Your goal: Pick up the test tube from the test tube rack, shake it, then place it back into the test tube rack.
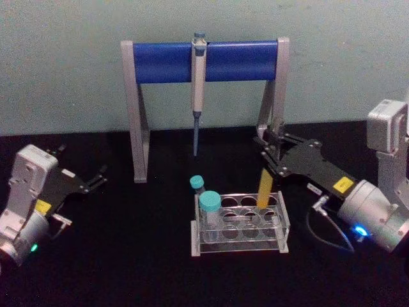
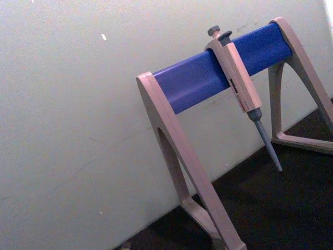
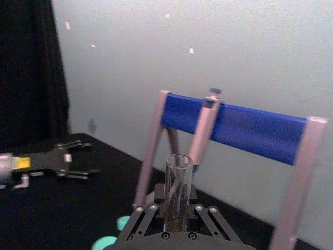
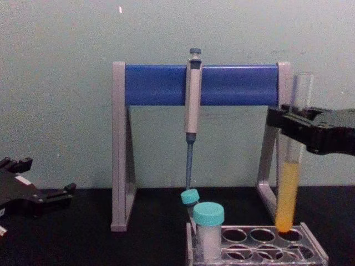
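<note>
- One black desk [image 1: 128, 268], pale green wall [image 1: 64, 64] behind
- right gripper [image 4: 293, 125] jaws clamp the test tube [image 4: 288, 188] upright, bottom at a back hole of the test tube rack [image 4: 250, 245]
- left gripper [image 1: 97, 178] parked left, jaws apart

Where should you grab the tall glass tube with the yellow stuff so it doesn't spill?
Grip the test tube on its clear glass above the yellow liquid, coming from the robot's right. It stands upright and uncapped at a right-hand hole of the test tube rack, so a sideways pinch keeps it level. The right tool is shut on it there; teal-capped tubes crowd the left.
</note>
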You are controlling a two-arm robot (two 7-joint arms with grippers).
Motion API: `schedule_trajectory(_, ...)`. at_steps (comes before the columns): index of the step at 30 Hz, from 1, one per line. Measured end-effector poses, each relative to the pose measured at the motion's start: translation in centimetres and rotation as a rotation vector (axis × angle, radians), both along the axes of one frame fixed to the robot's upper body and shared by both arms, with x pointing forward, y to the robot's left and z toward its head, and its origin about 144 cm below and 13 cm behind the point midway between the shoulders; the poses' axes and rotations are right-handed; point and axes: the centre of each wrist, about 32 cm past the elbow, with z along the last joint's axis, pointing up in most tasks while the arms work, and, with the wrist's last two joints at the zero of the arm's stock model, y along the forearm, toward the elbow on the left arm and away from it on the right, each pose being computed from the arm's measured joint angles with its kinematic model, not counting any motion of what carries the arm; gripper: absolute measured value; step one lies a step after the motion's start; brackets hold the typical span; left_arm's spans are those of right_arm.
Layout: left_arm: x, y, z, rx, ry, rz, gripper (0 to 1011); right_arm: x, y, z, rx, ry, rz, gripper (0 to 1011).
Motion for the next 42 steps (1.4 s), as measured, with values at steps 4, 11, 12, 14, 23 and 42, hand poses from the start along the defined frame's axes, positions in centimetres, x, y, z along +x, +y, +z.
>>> schedule_trajectory(4,0.0,0.0,0.0,0.000,0.000,0.000,1001,0.5,1.1,-0.1,0.022,0.007,0.048,235)
schedule_trajectory(11,0.0,0.0,0.0,0.000,0.000,0.000,1002,2.1,2.5,-0.2,0.045,0.003,0.083,235)
schedule_trajectory(12,0.0,0.0,0.0,0.000,0.000,0.000,1002,2.3,2.6,-0.2,0.046,0.001,0.083,235)
schedule_trajectory(14,0.0,0.0,0.0,0.000,0.000,0.000,1001,2.8,2.8,-0.1,0.049,-0.004,0.083,235)
schedule_trajectory(23,0.0,0.0,0.0,0.000,0.000,0.000,1001,4.5,2.7,0.2,0.049,-0.016,0.042,235)
schedule_trajectory(42,0.0,0.0,0.0,0.000,0.000,0.000,1001,4.1,0.8,0.6,0.016,-0.032,-0.038,235)
